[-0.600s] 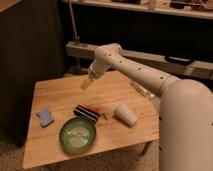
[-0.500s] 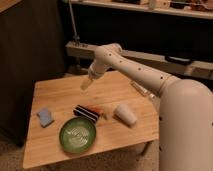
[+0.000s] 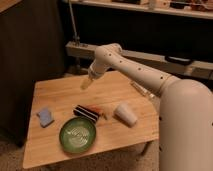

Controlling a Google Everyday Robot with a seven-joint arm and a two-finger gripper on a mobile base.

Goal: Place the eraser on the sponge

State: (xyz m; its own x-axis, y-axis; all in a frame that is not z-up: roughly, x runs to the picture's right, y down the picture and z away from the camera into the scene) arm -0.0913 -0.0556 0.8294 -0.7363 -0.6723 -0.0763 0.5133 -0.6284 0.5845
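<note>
The eraser (image 3: pixel 85 112), a small black block with pale stripes on its side, lies on the wooden table (image 3: pixel 56 92) just behind the green bowl. Near the table's left edge rests the sponge (image 3: pixel 45 117), a light-blue pad with a darker blue face. My gripper (image 3: pixel 86 83) hangs above the table's rear middle at the end of the white arm, pointing down and to the left. It stands open with nothing in it, higher than the eraser and further back, and to the right of the sponge.
A green bowl (image 3: pixel 77 134) sits at the table's front. A slim orange stick (image 3: pixel 98 110) lies right beside the eraser. A white paper cup (image 3: pixel 126 114) lies on its side to the right. Dark cabinets and a shelf stand behind the table.
</note>
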